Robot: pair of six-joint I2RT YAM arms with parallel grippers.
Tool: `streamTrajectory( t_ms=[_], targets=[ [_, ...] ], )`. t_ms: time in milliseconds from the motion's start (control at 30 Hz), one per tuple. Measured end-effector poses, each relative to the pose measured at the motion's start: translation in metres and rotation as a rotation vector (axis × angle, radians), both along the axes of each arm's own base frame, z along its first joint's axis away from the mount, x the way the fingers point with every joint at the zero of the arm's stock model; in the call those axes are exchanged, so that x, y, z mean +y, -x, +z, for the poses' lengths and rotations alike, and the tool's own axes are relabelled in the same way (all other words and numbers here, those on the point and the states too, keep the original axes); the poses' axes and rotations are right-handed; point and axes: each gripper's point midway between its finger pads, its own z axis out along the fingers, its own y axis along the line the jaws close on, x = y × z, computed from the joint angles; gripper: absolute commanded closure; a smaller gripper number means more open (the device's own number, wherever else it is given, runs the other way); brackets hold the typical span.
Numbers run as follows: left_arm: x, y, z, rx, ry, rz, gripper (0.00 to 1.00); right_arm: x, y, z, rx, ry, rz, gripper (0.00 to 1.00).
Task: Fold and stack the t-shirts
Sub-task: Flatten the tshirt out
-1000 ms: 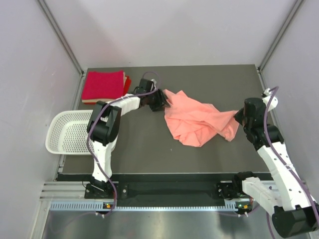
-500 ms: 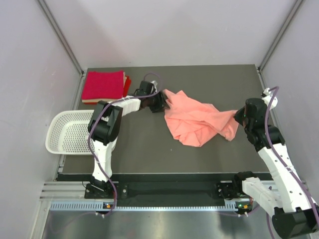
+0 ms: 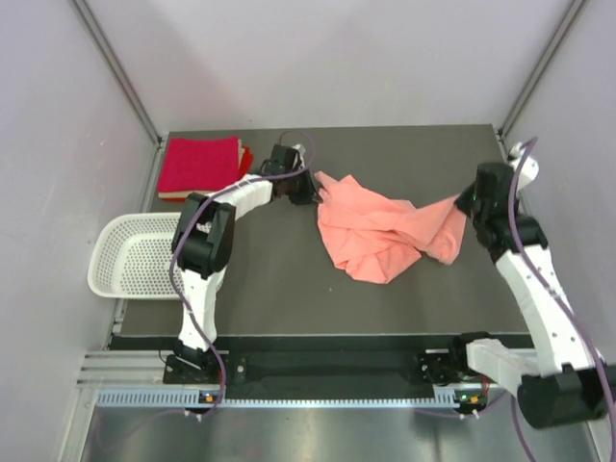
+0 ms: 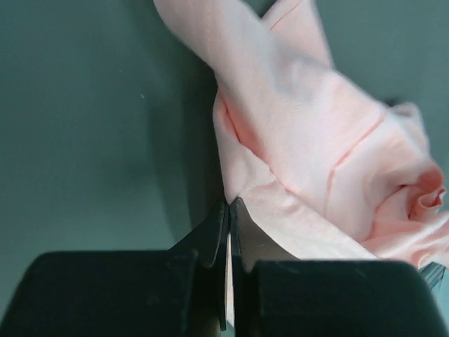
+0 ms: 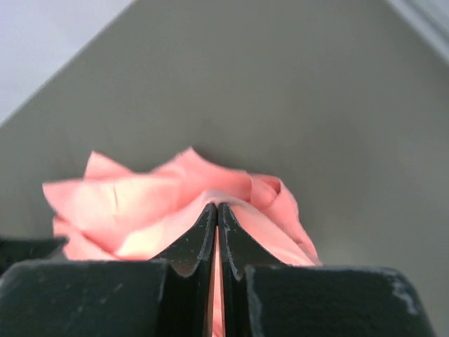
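The pink shirt [image 3: 377,239] lies crumpled on the table [image 3: 269,289], right of centre in the frame, its long axis running roughly left to right. Each claw holds one end. The left gripper [image 3: 310,189] is pinched tight on the upper-left corner. The right gripper [image 3: 463,204] is clamped on the right edge, cloth caught between its closed jaws. The shirt thus hangs between them. I'd guess the next move is drawing the ends apart to spread it flat. The red stack [image 3: 199,164] sits upper left, nearer the left arm, above the basket [image 3: 100,262].
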Motion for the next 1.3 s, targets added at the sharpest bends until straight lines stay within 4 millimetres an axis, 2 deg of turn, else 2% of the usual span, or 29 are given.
streamTrajectory(
  t_ms=[33,100,167,233,267,300,333,367,400,467,533,567,633,667,700,733,767,800,833,867,967,1067,1133,1200,1300],
  targets=[
    [0.003,-0.002,0.009,-0.002,-0.014,0.011,1.00,-0.004,-0.011,0.009,0.008,0.008,-0.013,1.00],
    [0.010,-0.009,0.048,-0.029,-0.058,0.040,1.00,-0.012,-0.039,0.046,-0.022,0.019,-0.040,1.00],
    [0.011,-0.019,0.109,-0.135,-0.070,0.064,1.00,-0.019,-0.063,0.104,-0.124,0.023,-0.060,1.00],
    [0.014,-0.017,0.181,-0.267,-0.060,0.089,1.00,-0.026,-0.067,0.152,-0.217,0.029,-0.078,1.00],
    [0.017,-0.007,0.222,-0.339,-0.045,0.104,1.00,-0.031,-0.064,0.171,-0.258,0.033,-0.090,1.00],
    [0.017,0.008,0.251,-0.388,-0.030,0.109,1.00,-0.036,-0.059,0.183,-0.284,0.039,-0.107,1.00],
    [0.016,0.021,0.273,-0.428,-0.012,0.113,1.00,-0.045,-0.051,0.194,-0.307,0.049,-0.129,1.00],
    [0.013,0.039,0.292,-0.467,0.010,0.110,1.00,-0.053,-0.043,0.196,-0.307,0.059,-0.149,1.00],
    [0.007,0.064,0.303,-0.485,0.029,0.093,1.00,-0.062,-0.034,0.194,-0.302,0.070,-0.176,1.00],
    [-0.017,0.102,0.296,-0.469,0.061,0.032,1.00,-0.082,-0.016,0.177,-0.255,0.096,-0.234,1.00],
    [-0.046,0.139,0.262,-0.396,0.071,-0.049,1.00,-0.097,0.001,0.148,-0.176,0.119,-0.276,1.00],
    [-0.062,0.157,0.235,-0.343,0.068,-0.093,1.00,-0.102,0.008,0.134,-0.137,0.128,-0.291,1.00],
    [-0.081,0.183,0.166,-0.209,0.010,-0.154,0.89,-0.110,0.018,0.106,-0.056,0.138,-0.310,1.00],
    [-0.082,0.198,0.117,-0.107,-0.051,-0.179,0.79,-0.112,0.022,0.093,-0.020,0.141,-0.313,1.00],
    [-0.078,0.210,0.083,-0.034,-0.099,-0.193,0.67,-0.114,0.025,0.079,0.017,0.142,-0.312,1.00],
    [-0.070,0.222,0.051,0.042,-0.151,-0.200,0.62,-0.114,0.027,0.067,0.044,0.143,-0.308,1.00],
    [-0.059,0.231,0.027,0.102,-0.198,-0.196,0.59,-0.113,0.029,0.055,0.074,0.142,-0.300,1.00],
    [-0.047,0.239,0.012,0.149,-0.237,-0.188,0.57,-0.111,0.031,0.043,0.101,0.138,-0.291,1.00],
    [-0.035,0.245,0.005,0.185,-0.269,-0.177,0.54,-0.110,0.033,0.031,0.131,0.135,-0.280,1.00],
    [-0.029,0.244,0.007,0.191,-0.275,-0.167,0.53,-0.108,0.034,0.021,0.152,0.130,-0.270,1.00],
    [-0.013,0.220,0.037,0.134,-0.220,-0.099,0.51,-0.101,0.039,-0.004,0.202,0.109,-0.240,1.00],
    [0.010,0.193,0.069,0.059,-0.148,-0.005,0.51,-0.094,0.040,-0.012,0.206,0.084,-0.205,1.00],
    [0.026,0.180,0.077,0.023,-0.113,0.051,0.51,-0.090,0.039,-0.010,0.191,0.072,-0.192,1.00],
    [0.035,0.174,0.071,0.014,-0.100,0.077,0.51,-0.088,0.037,-0.005,0.167,0.065,-0.180,1.00],
    [0.038,0.175,0.045,0.064,-0.102,0.069,0.52,-0.086,0.035,0.002,0.132,0.060,-0.169,1.00]
  ],
)
